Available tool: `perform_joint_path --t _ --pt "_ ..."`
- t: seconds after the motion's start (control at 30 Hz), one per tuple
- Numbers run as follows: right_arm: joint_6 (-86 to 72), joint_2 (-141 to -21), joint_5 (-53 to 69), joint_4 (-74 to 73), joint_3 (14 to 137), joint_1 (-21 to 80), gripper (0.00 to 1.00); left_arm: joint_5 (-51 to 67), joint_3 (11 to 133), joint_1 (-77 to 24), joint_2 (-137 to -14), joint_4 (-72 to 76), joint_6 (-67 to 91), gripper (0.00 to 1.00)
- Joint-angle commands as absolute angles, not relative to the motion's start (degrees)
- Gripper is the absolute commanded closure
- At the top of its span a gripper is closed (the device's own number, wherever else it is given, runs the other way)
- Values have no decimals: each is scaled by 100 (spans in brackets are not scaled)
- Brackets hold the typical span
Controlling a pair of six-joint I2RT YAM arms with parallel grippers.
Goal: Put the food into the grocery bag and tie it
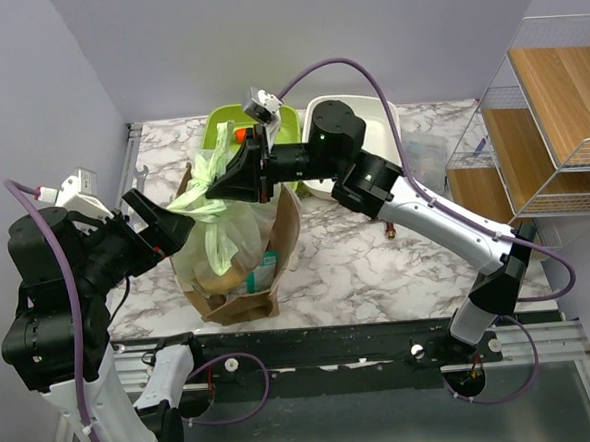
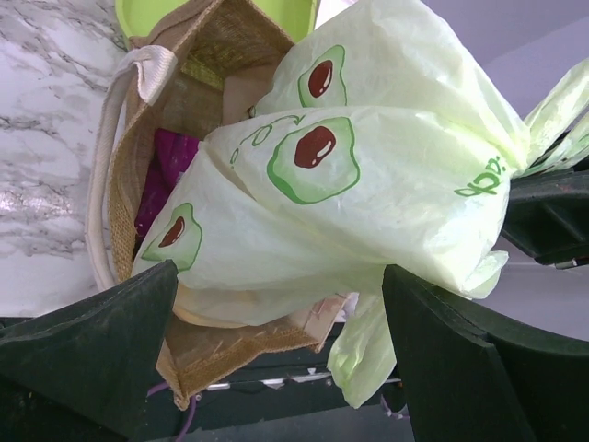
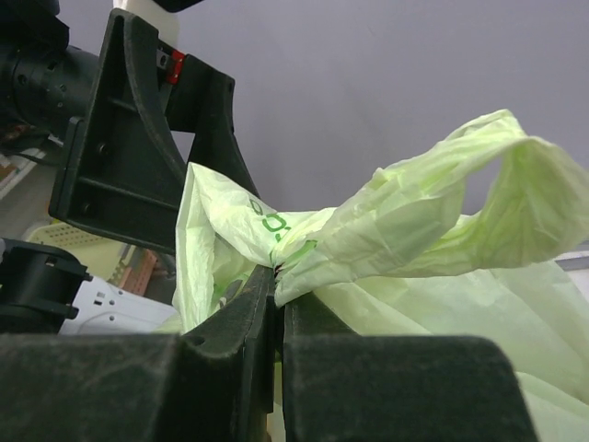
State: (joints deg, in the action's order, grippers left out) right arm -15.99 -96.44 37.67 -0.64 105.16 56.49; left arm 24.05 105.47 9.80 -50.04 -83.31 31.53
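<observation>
Grey walls enclose a marbled tabletop (image 1: 377,256), with a wire shelf (image 1: 549,115) at the right edge. At centre stands a stiff brown bag (image 1: 281,232). The grocery bag (image 1: 226,235) sits in its mouth, bulging and drawn up toward both arms.

Status of the food: no piece lies loose on the tabletop. A yellowish mass shows faintly through the plastic in the top view, but individual items cannot be identified. Judgement: loading is complete.

Status of the tools:
- Right tool (image 3: 279,276): jaws pressed together on a twisted handle loop (image 3: 442,203), holding it raised above the bag body.
- Left tool (image 2: 278,276): jaws spread wide, with the printed bag body between them. No plastic is gripped.

Status of the tie: the handles are gathered near the bag neck, and no finished knot is visible in any view. Judgement: the tying step is in progress; pulling the crossed handles tight remains
</observation>
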Motion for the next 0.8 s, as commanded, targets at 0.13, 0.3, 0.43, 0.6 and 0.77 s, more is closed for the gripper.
perform_joint_path --t 0.13,0.3,0.43,0.6,0.77 --pt "-2671 -9766 4333 1412 9682 5636 99 2140 10740 1024 -4966 -8518 3050 5" --pt "-3029 -9790 4070 1862 9075 5636 99 2127 10689 1024 -4966 -8481 3084 5" --pt "-2893 -9769 3516 1717 8777 5636 99 2118 10602 1025 -4940 -8421 3135 5" --pt "-2186 -9780 2330 928 8794 5634 99 2105 10454 1020 -4887 -8337 3227 5" --pt "-1428 -9934 1280 13 8997 5634 99 2092 10287 1023 -4830 -8231 3311 6"
